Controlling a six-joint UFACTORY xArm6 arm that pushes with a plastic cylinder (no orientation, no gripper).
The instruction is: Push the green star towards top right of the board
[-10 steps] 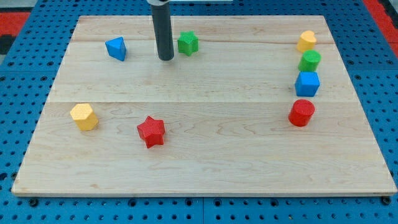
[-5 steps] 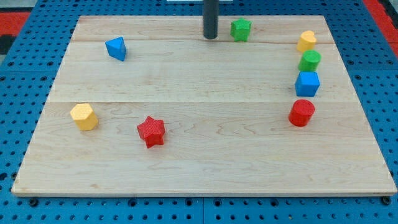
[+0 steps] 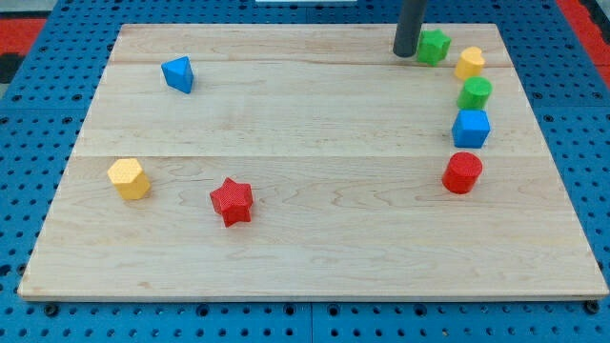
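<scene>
The green star point(image 3: 434, 46) sits near the board's top edge, toward the view's top right, just left of a yellow block point(image 3: 469, 63). My tip point(image 3: 406, 52) is right against the star's left side; the dark rod rises out of the view's top. The star is a short gap from the yellow block.
Down the view's right side stand the yellow block, a green round block point(image 3: 475, 93), a blue cube point(image 3: 470, 128) and a red cylinder point(image 3: 462, 172). A blue block point(image 3: 178, 73) is at upper left, a yellow hexagon point(image 3: 128, 178) at left, a red star point(image 3: 232, 201) lower left. Wooden board point(image 3: 305, 257).
My tip has swept to the view's right along the top edge, pushing the green star from the upper middle to close beside the yellow block. Other blocks have not moved.
</scene>
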